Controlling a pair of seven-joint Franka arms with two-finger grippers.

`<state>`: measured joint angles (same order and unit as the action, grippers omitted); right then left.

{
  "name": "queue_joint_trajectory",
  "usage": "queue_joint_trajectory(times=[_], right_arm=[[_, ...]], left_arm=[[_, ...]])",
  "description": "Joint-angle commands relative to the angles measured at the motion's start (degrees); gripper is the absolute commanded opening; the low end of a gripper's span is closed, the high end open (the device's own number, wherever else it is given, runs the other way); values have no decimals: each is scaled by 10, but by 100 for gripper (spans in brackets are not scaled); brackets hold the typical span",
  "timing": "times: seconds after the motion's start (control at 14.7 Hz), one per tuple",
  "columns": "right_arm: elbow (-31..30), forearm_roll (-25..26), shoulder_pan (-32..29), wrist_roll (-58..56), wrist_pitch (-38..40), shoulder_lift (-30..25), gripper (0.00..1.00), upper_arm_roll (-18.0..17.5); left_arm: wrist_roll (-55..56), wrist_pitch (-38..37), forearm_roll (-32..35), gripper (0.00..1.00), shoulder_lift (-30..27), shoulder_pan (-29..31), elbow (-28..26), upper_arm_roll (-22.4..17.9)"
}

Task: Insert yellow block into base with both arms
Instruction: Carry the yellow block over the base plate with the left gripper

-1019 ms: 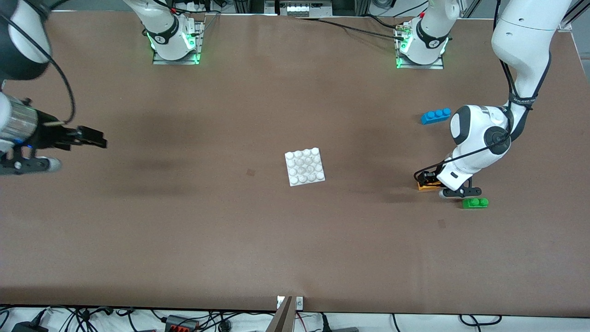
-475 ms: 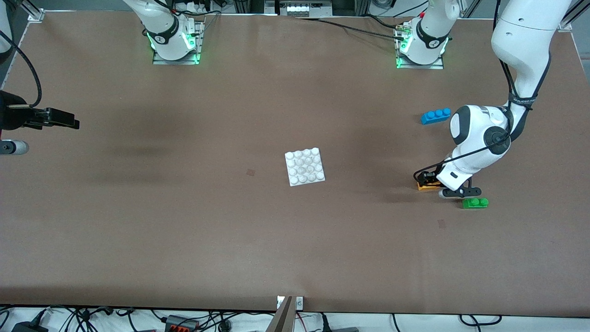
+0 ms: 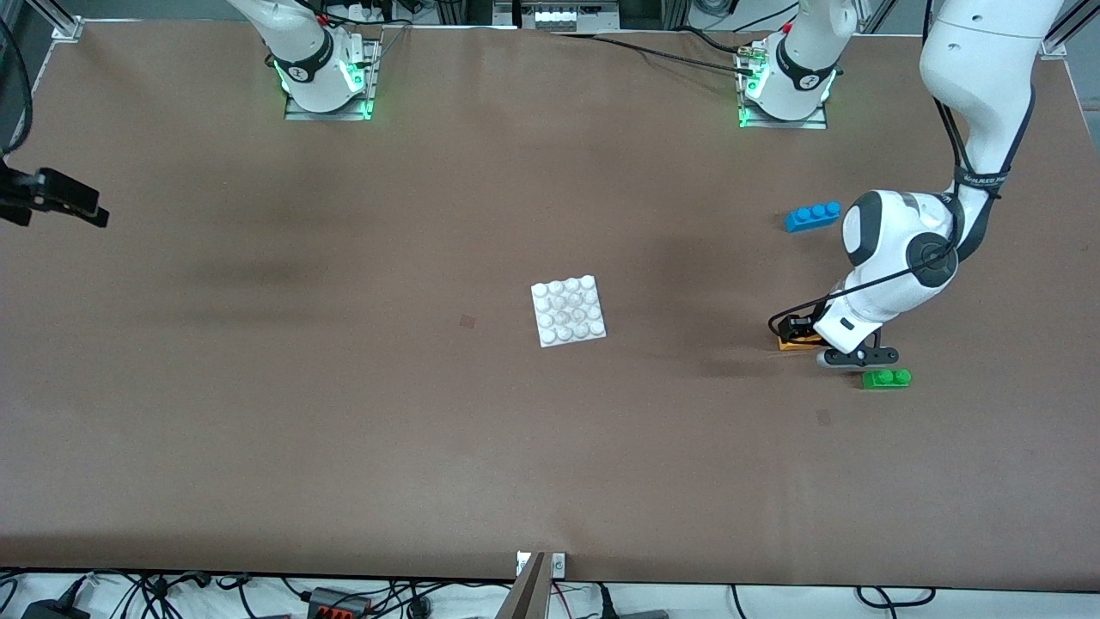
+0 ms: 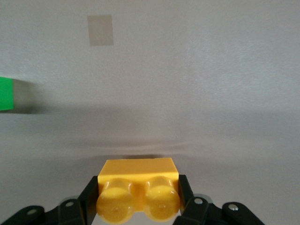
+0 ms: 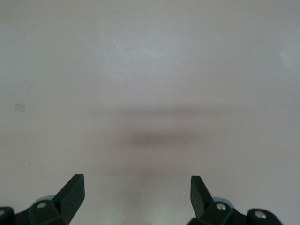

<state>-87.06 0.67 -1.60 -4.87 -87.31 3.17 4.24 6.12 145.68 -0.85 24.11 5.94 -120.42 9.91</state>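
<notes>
Yellow block [image 4: 138, 188] clamped in left gripper [image 3: 801, 334], near the green brick [image 3: 886, 378], toward the left arm's end.
Base [image 3: 568, 310] mid-table, well apart; right gripper [image 5: 138, 193] spread wide over bare table [image 3: 344, 387].

- From the front, my own wrist covers most of the yellow block [image 3: 792, 343]; only an orange sliver shows.
- My left gripper [image 4: 138, 199] is cut off by the left wrist view's lower edge, fingers only partly visible.
- The green brick [image 4: 6, 93] is cropped at that view's edge.
- My right gripper [image 3: 51, 196] sits at the front view's edge, its arm largely out of frame.
</notes>
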Motion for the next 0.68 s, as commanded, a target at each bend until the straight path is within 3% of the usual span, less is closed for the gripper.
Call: queue_joint_trajectory(times=[0.0,0.2,0.41,0.61], right_arm=[[-60,-14,19,1,-21,-39,100,29],[-80,-15,15,-1,-35,-52,100,28],[-67,-15,-9,0,-17,-48,100,8],[-67,-15,-6,0,-15,-49,100,6]], left_arm=[[-1,-56,15,67,-34,3,-3,19],[0,-104,11,67,-64,7,0,56],[62,-152,8,65,-58,-1,61,120],[134,-178,8,64,-50,-3,89,186]])
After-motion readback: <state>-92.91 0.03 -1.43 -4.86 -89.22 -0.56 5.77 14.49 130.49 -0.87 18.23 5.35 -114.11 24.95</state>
